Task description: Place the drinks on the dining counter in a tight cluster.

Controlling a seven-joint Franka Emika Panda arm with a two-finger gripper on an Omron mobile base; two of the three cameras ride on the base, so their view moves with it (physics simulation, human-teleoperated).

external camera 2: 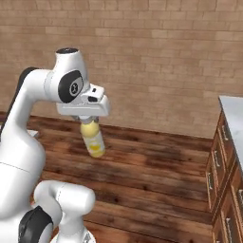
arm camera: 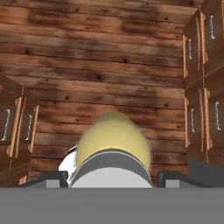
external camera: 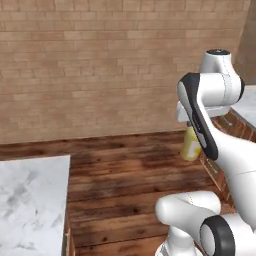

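A stout yellow bottle [external camera 2: 94,140] hangs in the air over the wooden floor, neck up, with my gripper [external camera 2: 89,121] shut on its top. From the left base view the yellow bottle [external camera: 189,145] shows just behind my forearm. Looking down along the hand, the yellow bottle [arm camera: 113,138] with its pale cap sits between the dark fingertips [arm camera: 48,178] of my gripper [arm camera: 112,177]. Two marble-topped counters [external camera: 30,200] [external camera 2: 235,110] flank me; I cannot tell which is the dining counter. No other drinks are in view.
A brick wall [external camera 2: 156,57] closes the far side. Bare plank floor [external camera: 130,175] runs between the counters. Wooden drawer fronts [external camera 2: 223,190] face the aisle on the right, and drawer fronts [arm camera: 17,127] show on both sides below the hand.
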